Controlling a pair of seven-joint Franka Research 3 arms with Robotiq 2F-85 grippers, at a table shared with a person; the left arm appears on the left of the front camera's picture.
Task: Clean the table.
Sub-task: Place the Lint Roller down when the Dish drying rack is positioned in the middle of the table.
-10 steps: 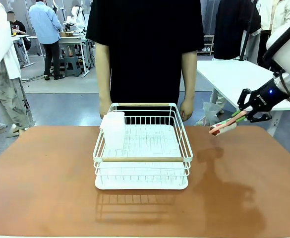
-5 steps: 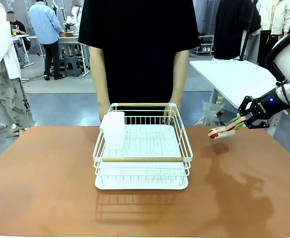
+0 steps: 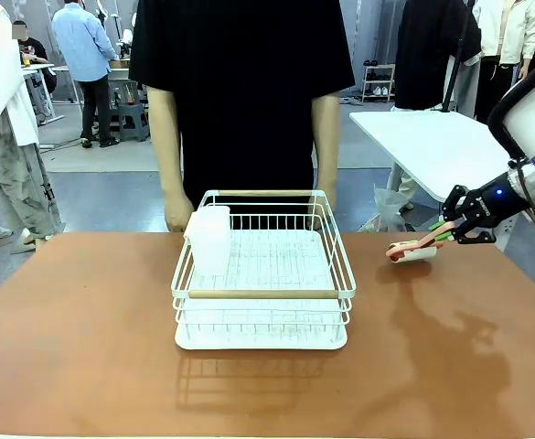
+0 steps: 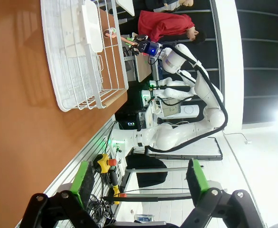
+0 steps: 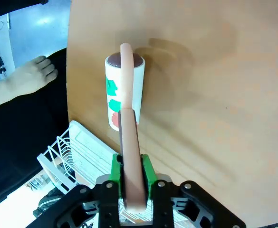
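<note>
The table (image 3: 84,347) has a reddish-brown top. My right gripper (image 3: 452,227) is shut on the pink handle of a lint roller (image 3: 411,249). The roller's white head, printed green and red, sits low over the table's far right part, at or just above the surface. In the right wrist view the handle (image 5: 129,142) runs up between my green pads to the roller head (image 5: 124,90), and the right gripper (image 5: 130,173) grips it. My left gripper (image 4: 141,178) is open with nothing between its fingers, off the table's edge (image 4: 15,95).
A white wire dish rack (image 3: 262,274) with a white container (image 3: 209,240) in its left corner stands mid-table. A person in black (image 3: 240,91) stands at the far side, one hand (image 5: 29,76) near the edge. A white table (image 3: 432,137) stands behind on the right.
My right gripper has moved a little right and down, lowering the lint roller toward the table top. The person has shifted to the left.
</note>
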